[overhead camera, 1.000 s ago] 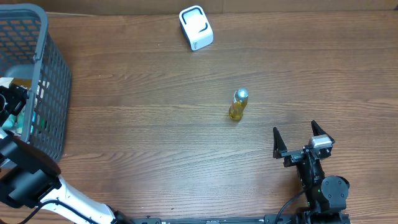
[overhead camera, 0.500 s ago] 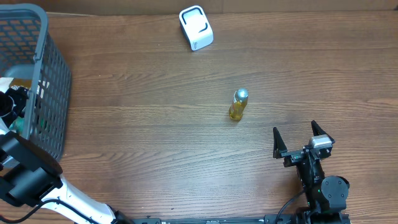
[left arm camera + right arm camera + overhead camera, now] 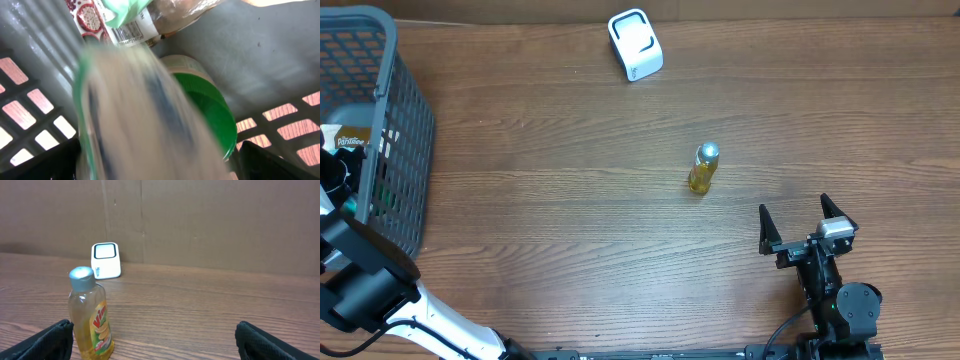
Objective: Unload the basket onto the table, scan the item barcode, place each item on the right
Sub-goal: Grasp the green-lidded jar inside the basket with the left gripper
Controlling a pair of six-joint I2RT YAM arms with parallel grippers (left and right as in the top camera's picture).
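Right jaws: spread wide with nothing between them, low on the right arm [image 3: 820, 272] by the table's [image 3: 540, 210] near edge, toward its right corner.
Left jaws: down inside the basket [image 3: 408, 120] at the table's left edge. Both tips sit far apart in the wrist view's lower corners, so they are spread. A smeared shape lies between them, too blurred to say whether they touch it.
Basket contents: a green lid [image 3: 212, 117], and above it a packet label [image 3: 127, 32] carrying a barcode.
Bottle: the yellow bottle [image 3: 702, 168] with a silver cap stands upright on bare wood right of the table's centre, well apart from both arms.
Scanner: the white scanner [image 3: 635, 45] sits at the far edge, near its middle.
Relation that matters: from the right jaws the bottle lies left and slightly toward the far edge. Its long axis is vertical, so a level reach would meet its side. The right arm is much the nearer.
Progress, as I judge it: nothing is at the scanner yet.
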